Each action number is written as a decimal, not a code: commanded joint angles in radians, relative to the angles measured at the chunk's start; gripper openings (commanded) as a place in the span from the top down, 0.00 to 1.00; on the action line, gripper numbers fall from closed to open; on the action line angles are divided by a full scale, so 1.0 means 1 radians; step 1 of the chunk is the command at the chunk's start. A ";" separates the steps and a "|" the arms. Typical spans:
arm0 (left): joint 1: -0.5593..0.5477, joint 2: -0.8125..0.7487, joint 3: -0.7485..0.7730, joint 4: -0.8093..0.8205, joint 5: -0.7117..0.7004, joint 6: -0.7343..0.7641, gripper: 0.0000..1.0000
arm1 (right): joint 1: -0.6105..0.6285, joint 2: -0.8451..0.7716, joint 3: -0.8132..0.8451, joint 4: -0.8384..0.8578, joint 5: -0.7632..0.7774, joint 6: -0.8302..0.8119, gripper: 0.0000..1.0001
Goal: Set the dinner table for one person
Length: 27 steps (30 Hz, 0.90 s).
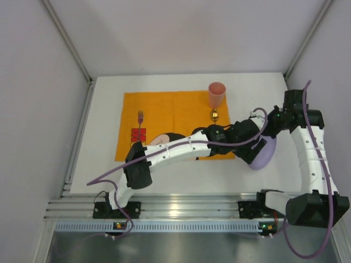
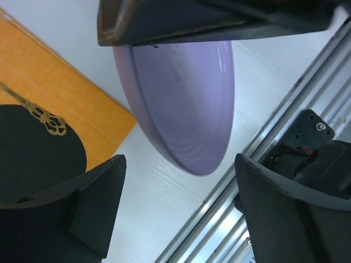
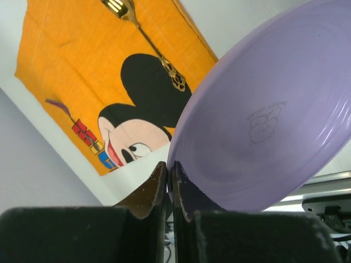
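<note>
A lilac plate [image 1: 263, 154] hangs tilted on edge above the white dinner table [image 1: 101, 161], just off the right edge of the orange Mickey Mouse placemat [image 1: 164, 112]. My right gripper [image 3: 171, 174] is shut on the plate's rim [image 3: 263, 120]. My left arm reaches across the placemat, and my left gripper [image 2: 181, 192] is open and empty just beside the plate [image 2: 184, 104], not touching it. A pink cup [image 1: 216, 94] and a gold spoon [image 1: 215, 115] sit at the placemat's far right. A fork [image 1: 140, 116] lies at its left.
The metal rail [image 1: 181, 208] with both arm bases runs along the table's near edge, close under the plate [image 2: 263, 159]. The gold spoon's ornate handle [image 3: 174, 78] lies on Mickey's black ear. Grey walls close in on the left, right and back.
</note>
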 commanded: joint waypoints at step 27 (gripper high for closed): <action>-0.048 -0.114 -0.112 -0.153 -0.374 -0.121 1.00 | 0.075 0.021 0.414 -0.238 -0.096 -0.143 0.00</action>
